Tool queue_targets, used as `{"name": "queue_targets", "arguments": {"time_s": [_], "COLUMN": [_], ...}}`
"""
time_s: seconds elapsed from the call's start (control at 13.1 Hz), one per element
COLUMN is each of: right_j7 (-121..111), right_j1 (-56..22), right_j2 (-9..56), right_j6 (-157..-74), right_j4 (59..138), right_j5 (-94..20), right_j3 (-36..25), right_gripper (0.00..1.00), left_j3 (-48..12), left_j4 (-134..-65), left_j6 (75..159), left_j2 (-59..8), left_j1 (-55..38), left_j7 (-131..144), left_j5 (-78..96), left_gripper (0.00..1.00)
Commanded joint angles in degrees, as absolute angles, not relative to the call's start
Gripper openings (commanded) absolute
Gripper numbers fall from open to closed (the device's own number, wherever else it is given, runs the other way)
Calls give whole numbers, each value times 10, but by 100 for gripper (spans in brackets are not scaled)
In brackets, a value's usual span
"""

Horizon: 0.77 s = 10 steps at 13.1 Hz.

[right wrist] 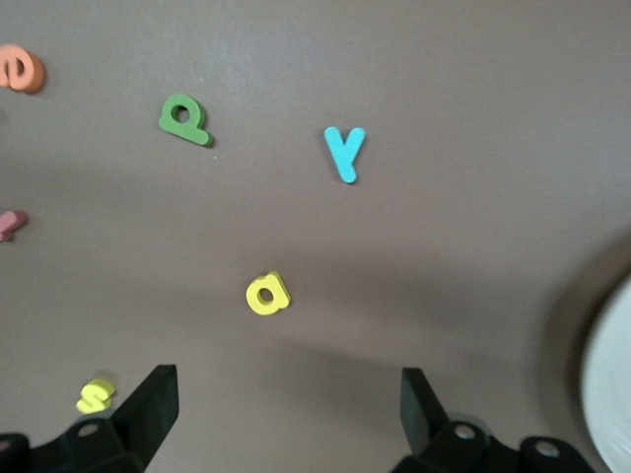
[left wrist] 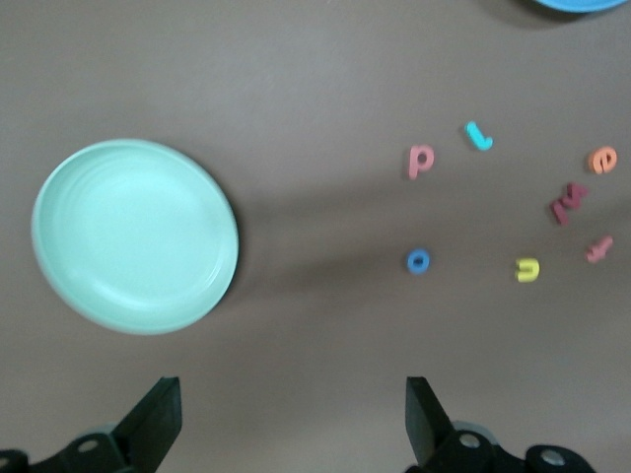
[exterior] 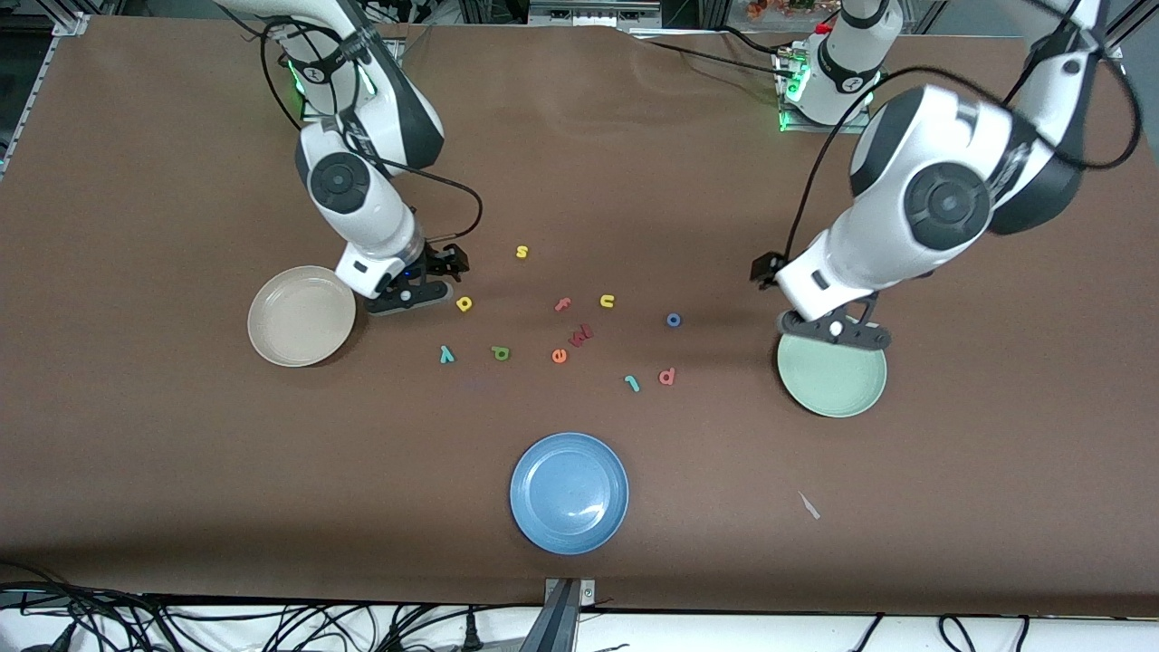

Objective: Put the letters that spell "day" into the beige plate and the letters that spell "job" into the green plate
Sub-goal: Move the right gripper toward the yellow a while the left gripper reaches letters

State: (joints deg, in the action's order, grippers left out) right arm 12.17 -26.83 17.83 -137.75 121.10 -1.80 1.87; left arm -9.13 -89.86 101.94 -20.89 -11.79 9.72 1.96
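Yellow "a" (exterior: pixel 464 303) beside right gripper (exterior: pixel 418 292); pink "f" (exterior: pixel 562 304), "u" (exterior: pixel 608 301) nearby

A broad surface (exterior: pixel 634 163) covered in matte brown material filled nearly the whole front view. Soft shadows were cast on it under even overhead light. Along its edge nearest the front camera, a white floor strip (exterior: pixel 272 629) strewn with black cables (exterior: pixel 109 620) was seen. Metal framing (exterior: pixel 507 11) was visible along the edge farthest from that camera.
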Motion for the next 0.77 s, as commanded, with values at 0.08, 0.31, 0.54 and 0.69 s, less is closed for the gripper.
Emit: {"name": "queue_targets", "arguments": {"time_s": [0.08, 0.31, 0.54, 0.69], "right_j7": [130, 129, 128, 127], "right_j1": [-285, -296, -297, -297], "right_j2": [244, 272, 285, 294], "right_j6": [-1422, -1461, -1475, -1481], "right_j4": [1179, 1179, 1179, 1179], "right_j5": [33, 33, 33, 33], "right_j3": [18, 18, 18, 18], "right_gripper": [100, 100, 100, 96], "left_j3": [-90, -91, -85, -69], "left_j4": [-884, -882, -814, -786], "left_j6": [1103, 1211, 1220, 1219], "left_j2": [-291, -360, -422, -446], "left_j1": [-131, -135, -204, -224], "left_j7": [101, 99, 148, 165], "left_j5": [30, 30, 20, -3], "left_gripper": [100, 100, 100, 100]}}
